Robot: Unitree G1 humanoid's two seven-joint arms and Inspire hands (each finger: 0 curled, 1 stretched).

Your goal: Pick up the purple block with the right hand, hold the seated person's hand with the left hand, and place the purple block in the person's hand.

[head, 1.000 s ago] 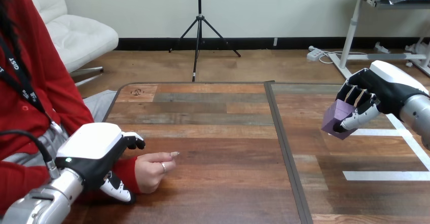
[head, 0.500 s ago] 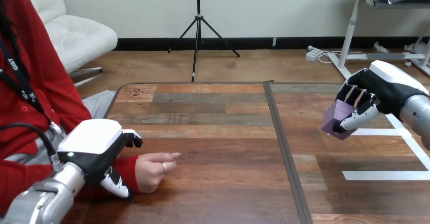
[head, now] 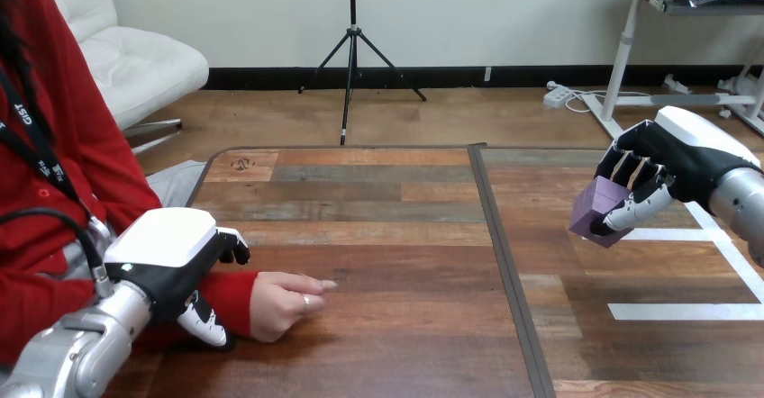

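Note:
My right hand (head: pixel 671 168) hangs above the table's right part, its fingers and thumb curled round the purple block (head: pixel 596 209). My left hand (head: pixel 167 263) is at the lower left, over the red-sleeved wrist (head: pixel 232 292) of the person. Its fingers (head: pixel 236 248) curl over the far side of the wrist and its thumb (head: pixel 205 323) lies along the near side. The person's hand (head: pixel 286 303) rests palm down on the table just right of my left hand, fingers pointing right and holding nothing.
A dark seam (head: pixel 504 263) runs front to back through the wooden table (head: pixel 396 236). White tape lines (head: pixel 685 311) lie on the table under and beside my right hand.
The person's hand has stayed loosely curled and slid a little to the right. My left hand has shifted slightly on the wrist. My right hand with the block has barely moved.

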